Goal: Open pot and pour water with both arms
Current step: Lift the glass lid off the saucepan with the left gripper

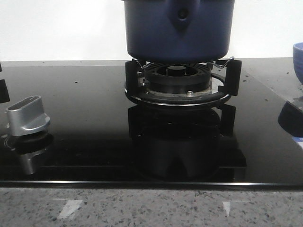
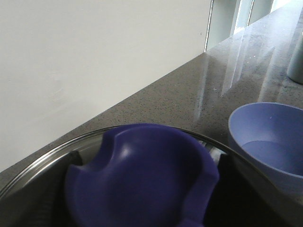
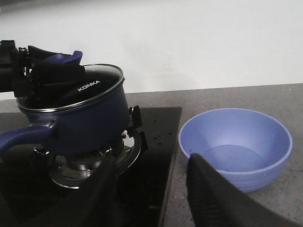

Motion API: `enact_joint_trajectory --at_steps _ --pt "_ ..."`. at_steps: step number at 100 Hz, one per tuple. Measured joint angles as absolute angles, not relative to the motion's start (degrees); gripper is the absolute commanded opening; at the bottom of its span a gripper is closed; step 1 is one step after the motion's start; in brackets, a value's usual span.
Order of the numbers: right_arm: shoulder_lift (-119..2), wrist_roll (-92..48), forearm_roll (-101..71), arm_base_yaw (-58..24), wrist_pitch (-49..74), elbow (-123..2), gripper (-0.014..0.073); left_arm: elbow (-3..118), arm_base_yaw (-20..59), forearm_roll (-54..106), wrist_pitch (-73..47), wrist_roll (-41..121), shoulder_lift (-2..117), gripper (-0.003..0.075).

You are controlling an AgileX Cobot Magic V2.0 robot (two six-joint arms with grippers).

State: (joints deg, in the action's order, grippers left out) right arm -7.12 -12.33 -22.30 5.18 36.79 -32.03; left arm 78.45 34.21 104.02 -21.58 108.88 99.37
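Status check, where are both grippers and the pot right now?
Left gripper shut on lid knob. Right gripper open, empty. Pot on burner, lid on.

"KONKA" on the pot lid [image 3: 90, 87]

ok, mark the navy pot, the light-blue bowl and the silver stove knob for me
dark navy-blue round pot [image 1: 156, 33], front view, on its front wall.
light-blue plastic bowl [image 3: 265, 163], right wrist view, on its outer wall.
silver metal stove knob [image 1: 27, 115], front view, on the raised grip.
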Motion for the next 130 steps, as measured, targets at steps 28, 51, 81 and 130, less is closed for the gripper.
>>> enact_joint_trajectory --at_steps 28,51,81,130 --pt "-7.12 -12.33 -22.3 5.18 36.79 -32.03 0.0311 78.58 34.21 104.8 -21.78 108.89 99.37 0.0243" --pt "-7.12 -12.33 -22.3 5.18 36.79 -32.03 0.0311 78.58 34.21 104.9 -22.1 108.89 99.46 0.022" --pt "-7.12 -12.33 -22.3 5.18 36.79 -32.03 0.0311 78.58 34.21 104.77 -23.8 108.89 99.46 0.022" --pt "-7.12 -12.33 -22.3 5.18 36.79 -32.03 0.0311 78.13 34.21 102.59 -24.39 109.08 97.33 0.022"
